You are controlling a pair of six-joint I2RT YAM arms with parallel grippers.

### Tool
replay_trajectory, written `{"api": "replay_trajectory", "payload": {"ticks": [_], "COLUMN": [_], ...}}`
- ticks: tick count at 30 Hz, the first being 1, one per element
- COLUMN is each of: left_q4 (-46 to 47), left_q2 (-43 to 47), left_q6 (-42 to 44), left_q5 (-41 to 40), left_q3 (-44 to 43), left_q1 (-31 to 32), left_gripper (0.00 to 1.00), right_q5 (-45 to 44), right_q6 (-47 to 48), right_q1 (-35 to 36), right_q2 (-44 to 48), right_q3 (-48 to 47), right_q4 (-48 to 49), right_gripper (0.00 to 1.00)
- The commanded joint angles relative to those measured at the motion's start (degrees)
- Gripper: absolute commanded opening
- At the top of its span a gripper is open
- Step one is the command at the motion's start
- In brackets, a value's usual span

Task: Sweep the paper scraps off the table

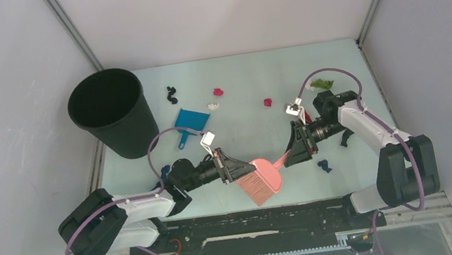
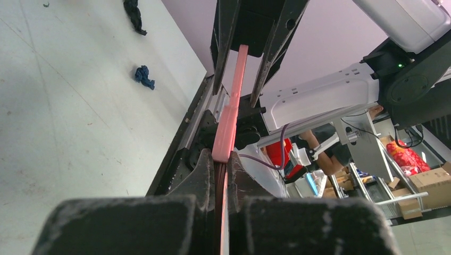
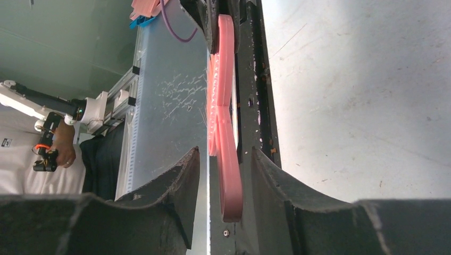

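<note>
The pink brush (image 1: 263, 178) hangs between my two grippers above the near middle of the table (image 1: 242, 72). My left gripper (image 1: 239, 168) is shut on the brush head, and the left wrist view (image 2: 222, 164) shows its fingers pinching it. My right gripper (image 1: 290, 154) is open around the handle tip (image 3: 227, 175), with a gap on each side. Paper scraps lie apart: black (image 1: 171, 95), pink (image 1: 218, 91), white (image 1: 213, 106), red (image 1: 267, 102), green (image 1: 321, 83), dark blue (image 1: 325, 166). The dark blue scrap also shows in the left wrist view (image 2: 143, 76).
A black bin (image 1: 109, 113) stands at the far left. The blue dustpan (image 1: 191, 120) lies beside it, behind my left arm. Another blue scrap (image 1: 164, 172) lies by the left arm. The black rail (image 1: 255, 219) runs along the near edge. Grey-white walls enclose the table.
</note>
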State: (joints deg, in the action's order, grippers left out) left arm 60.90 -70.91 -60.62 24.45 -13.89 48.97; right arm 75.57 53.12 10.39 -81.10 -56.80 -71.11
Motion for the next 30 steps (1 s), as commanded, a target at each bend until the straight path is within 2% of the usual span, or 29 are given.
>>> {"api": "replay_trajectory", "payload": {"ticks": [1, 5, 13, 18, 23, 25, 27, 30], "left_q4": [4.72, 4.78, 5.17, 5.12, 5.17, 5.17, 5.19, 5.27], "left_q2": [-0.58, -1.11, -2.11, -2.30, -2.29, -2.37, -2.39, -2.55], "left_q6": [-0.59, -0.51, -0.68, -0.80, -0.80, -0.87, -0.98, -1.06], "left_q5": [0.67, 0.67, 0.93, 0.94, 0.89, 1.16, 1.22, 1.40], "left_q3": [-2.23, -2.31, -2.33, -2.33, -2.34, -2.39, -2.41, -2.49], "left_q1": [0.16, 0.24, 0.23, 0.20, 0.19, 0.19, 0.20, 0.18], "left_gripper": [0.00, 0.00, 0.00, 0.00, 0.00, 0.00, 0.00, 0.00], "right_q5": [1.60, 1.83, 3.27, 3.25, 3.16, 3.11, 3.06, 3.04], "right_q6": [3.48, 3.14, 1.28, 1.28, 1.15, 1.02, 0.90, 0.53], "right_q1": [0.76, 0.99, 0.07, 0.07, 0.15, 0.11, 0.09, 0.03], "right_q2": [0.15, 0.15, 0.81, 0.67, 0.53, 0.69, 0.76, 0.77], "right_q3": [-2.00, -2.16, -2.20, -2.26, -2.27, -2.21, -2.19, -2.27], "right_q4": [-2.71, -2.92, -2.32, -2.30, -2.29, -2.14, -2.10, -1.79], "right_gripper": [0.46, 0.44, 0.47, 0.43, 0.34, 0.36, 0.43, 0.45]}}
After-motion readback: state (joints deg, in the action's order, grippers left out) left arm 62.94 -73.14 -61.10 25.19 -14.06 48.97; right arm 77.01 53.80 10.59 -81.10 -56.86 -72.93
